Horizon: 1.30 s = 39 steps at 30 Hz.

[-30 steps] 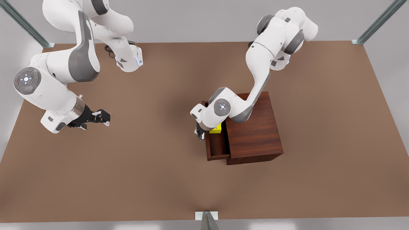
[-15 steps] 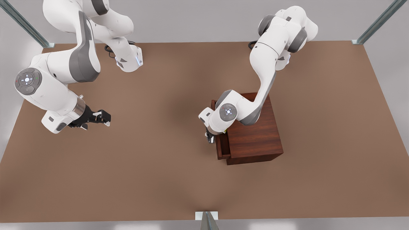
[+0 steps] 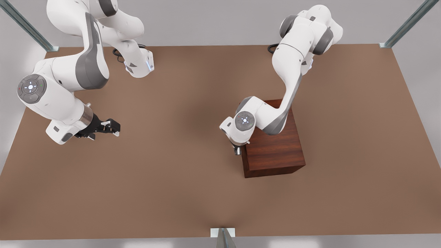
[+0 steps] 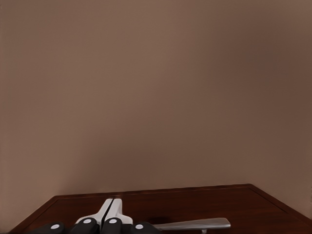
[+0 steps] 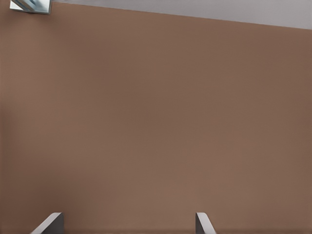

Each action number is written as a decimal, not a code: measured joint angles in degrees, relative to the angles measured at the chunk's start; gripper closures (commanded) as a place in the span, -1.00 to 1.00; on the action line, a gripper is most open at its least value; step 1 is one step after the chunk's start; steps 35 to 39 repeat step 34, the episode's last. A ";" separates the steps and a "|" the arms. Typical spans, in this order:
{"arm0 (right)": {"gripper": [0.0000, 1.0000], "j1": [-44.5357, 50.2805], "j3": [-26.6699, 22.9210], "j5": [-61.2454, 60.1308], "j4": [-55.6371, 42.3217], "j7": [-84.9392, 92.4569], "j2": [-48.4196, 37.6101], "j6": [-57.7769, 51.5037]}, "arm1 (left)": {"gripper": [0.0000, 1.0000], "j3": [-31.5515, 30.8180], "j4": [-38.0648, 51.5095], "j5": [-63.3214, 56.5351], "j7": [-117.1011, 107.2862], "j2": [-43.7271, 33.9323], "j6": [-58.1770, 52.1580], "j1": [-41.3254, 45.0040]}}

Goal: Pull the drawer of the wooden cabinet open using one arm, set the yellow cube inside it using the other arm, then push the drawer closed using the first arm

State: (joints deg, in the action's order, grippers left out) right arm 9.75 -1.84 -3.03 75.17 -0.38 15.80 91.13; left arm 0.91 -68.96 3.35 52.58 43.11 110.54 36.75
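The wooden cabinet [image 3: 275, 151] stands right of the table's middle in the front view. Its drawer [image 4: 170, 204] is pushed in flush, and a silver bar handle [image 4: 195, 224] runs across its front panel. My left gripper [image 3: 237, 151] is shut, its fingertips [image 4: 111, 210] pressed together against the drawer front beside the handle, holding nothing. The yellow cube is hidden. Far off at the front view's left, my right gripper [image 3: 112, 129] waits open and empty above the table, its fingers [image 5: 51, 223] spread wide.
The brown table [image 3: 172, 179] stretches around the cabinet. Metal frame posts stand at the far corners [image 3: 386, 44] and at the middle of the near edge [image 3: 223, 236]. One post corner [image 5: 31, 6] shows in the right wrist view.
The drawer has slid fully into the cabinet, pushed toward the front view's right by my left gripper. The yellow cube went out of sight inside. The right arm barely moved.
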 measured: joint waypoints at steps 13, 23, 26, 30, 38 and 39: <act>-1.00 0.18 0.00 0.17 0.00 -0.19 0.00 0.01 | -1.00 0.38 4.36 2.32 -9.68 -15.20 -15.59 -14.91; -1.00 0.04 0.00 0.16 0.00 -0.25 0.00 0.01 | -1.00 6.48 -9.13 -2.99 -25.79 -29.10 -20.32 -22.20; -1.00 -0.03 0.00 0.16 0.00 -0.24 0.00 0.01 | -1.00 6.23 -6.07 -5.29 -30.76 -25.59 -18.97 -21.32; -1.00 -0.14 0.00 0.12 0.00 -0.18 0.00 0.00 | -1.00 6.24 -5.06 -6.50 -36.24 -24.68 -18.02 -21.21; -1.00 -0.18 0.00 0.06 0.01 -0.10 0.00 -0.02 | -1.00 6.22 -4.96 -6.01 -40.63 -24.73 -17.65 -21.28; -1.00 -0.18 0.00 0.06 0.01 -0.10 0.00 -0.02 | -1.00 6.22 -4.96 -6.01 -40.63 -24.73 -17.65 -21.28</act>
